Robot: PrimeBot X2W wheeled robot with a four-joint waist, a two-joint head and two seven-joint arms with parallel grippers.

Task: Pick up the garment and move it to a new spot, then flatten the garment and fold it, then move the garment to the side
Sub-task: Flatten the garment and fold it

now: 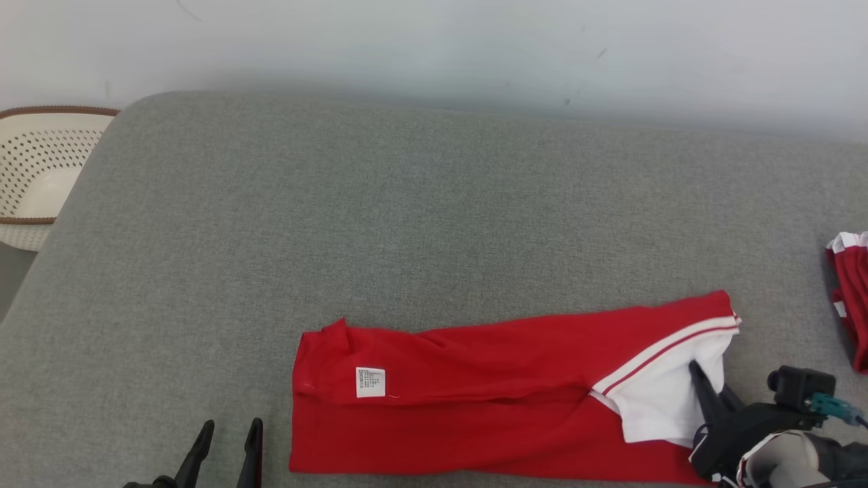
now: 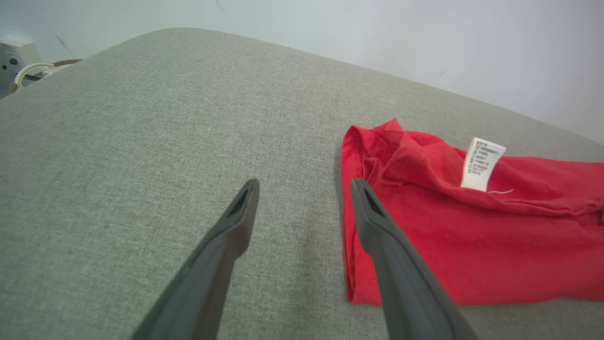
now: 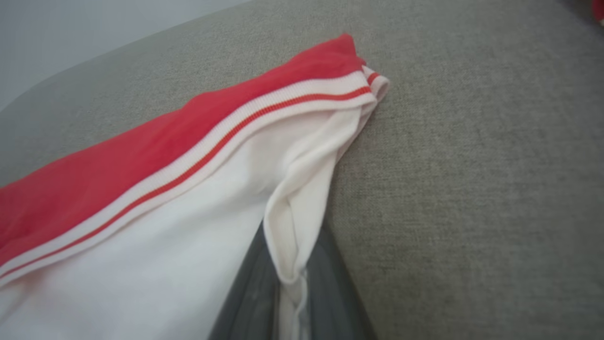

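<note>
The red garment [image 1: 475, 400] lies as a long, narrow strip along the near edge of the grey padded bench [image 1: 434, 203]. It runs from about the middle toward the right, with its white label [image 1: 370, 381] facing up near the left end and a white part edged in striped trim [image 1: 668, 347] at the right end. The right hand [image 1: 702, 386] is at that right end, its fingers closed on a thin fold of white cloth [image 3: 292, 226], which the right wrist view shows pinched between them. The left hand [image 1: 232, 425] stands wide and holds nothing, hovering just beside the garment's left end and apart from it. The strip looks ready to be folded end to end or dragged, and the grip seems the weak point. Only the edge of one layer appears caught, so a lift could peel the white part off the red layers beneath and undo the lengthwise fold. The pinch also looks shallow, and the cloth could slip out under the weight of the strip. With the left end free, a one-sided pull would likely skew or bunch the strip instead of carrying it square. The garment sits close to the near edge, so a tug toward the robot could spill it off. A second red piece [image 1: 851, 298] lies at the far right, well apart, and a wide sweep that way could snag it.
</note>
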